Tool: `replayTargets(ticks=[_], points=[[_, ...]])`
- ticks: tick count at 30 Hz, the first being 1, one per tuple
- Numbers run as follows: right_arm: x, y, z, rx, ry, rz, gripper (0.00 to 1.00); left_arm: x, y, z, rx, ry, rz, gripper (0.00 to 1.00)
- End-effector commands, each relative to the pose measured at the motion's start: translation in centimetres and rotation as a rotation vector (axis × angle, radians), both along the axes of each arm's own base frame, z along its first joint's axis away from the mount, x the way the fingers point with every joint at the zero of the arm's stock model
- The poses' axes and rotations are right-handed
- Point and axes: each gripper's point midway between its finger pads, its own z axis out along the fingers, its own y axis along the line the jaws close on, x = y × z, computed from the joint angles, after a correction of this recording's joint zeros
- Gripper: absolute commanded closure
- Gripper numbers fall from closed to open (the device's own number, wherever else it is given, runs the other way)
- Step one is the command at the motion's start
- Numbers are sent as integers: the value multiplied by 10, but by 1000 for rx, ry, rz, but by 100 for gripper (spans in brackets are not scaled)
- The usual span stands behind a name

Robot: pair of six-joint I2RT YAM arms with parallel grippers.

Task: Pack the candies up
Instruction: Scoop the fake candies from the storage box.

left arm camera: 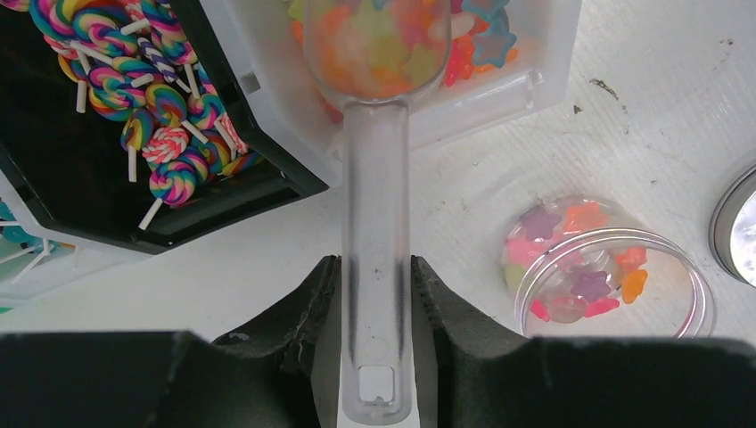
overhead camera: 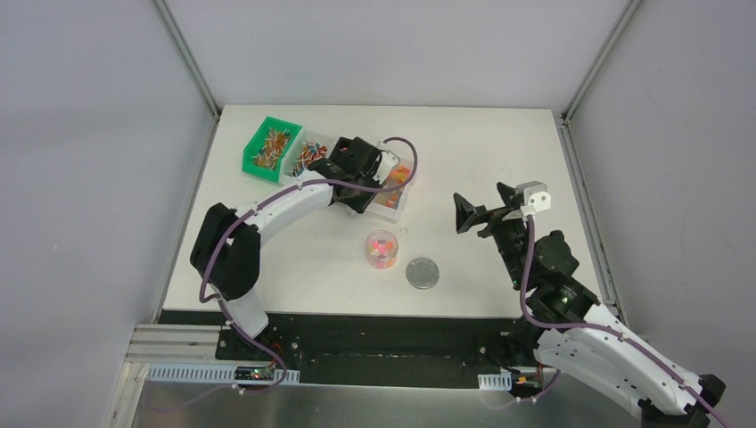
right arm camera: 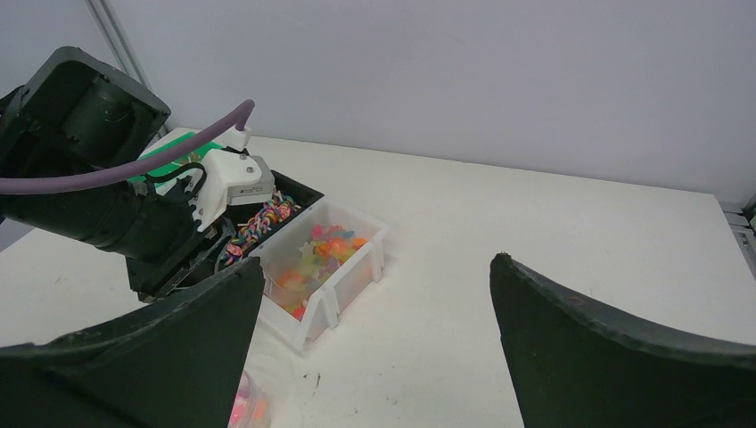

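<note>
Star-shaped candies (left arm camera: 477, 45) in orange, yellow, pink and blue lie in a white bin (left arm camera: 535, 85). My left gripper (left arm camera: 376, 263) is shut on the handle of a clear plastic scoop (left arm camera: 376, 178). The scoop's bowl is over the white bin and the candies (left arm camera: 374, 45) show through it. A clear round jar (left arm camera: 615, 281) to the right holds a few candies (left arm camera: 588, 285). In the top view the jar (overhead camera: 382, 249) stands just in front of the left gripper (overhead camera: 357, 174). My right gripper (right arm camera: 374, 263) is open and empty, held above the table to the right of the jar.
A grey round lid (overhead camera: 423, 273) lies right of the jar. A black bin (left arm camera: 53, 187) of swirled lollipops (left arm camera: 152, 116) sits left of the white bin. A green bin (overhead camera: 267, 147) and another bin of sticks stand at the far left.
</note>
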Motion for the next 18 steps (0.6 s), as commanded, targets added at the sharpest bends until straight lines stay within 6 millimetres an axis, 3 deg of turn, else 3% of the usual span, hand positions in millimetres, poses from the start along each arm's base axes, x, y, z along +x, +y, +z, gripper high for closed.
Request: replayTargets(ticks=[1, 18], points=[[1, -5, 16, 33, -26, -20, 0, 5, -3, 12, -47, -61, 1, 100], [1, -7, 11, 23, -18, -30, 0, 1, 11, -3, -76, -159, 40, 100]])
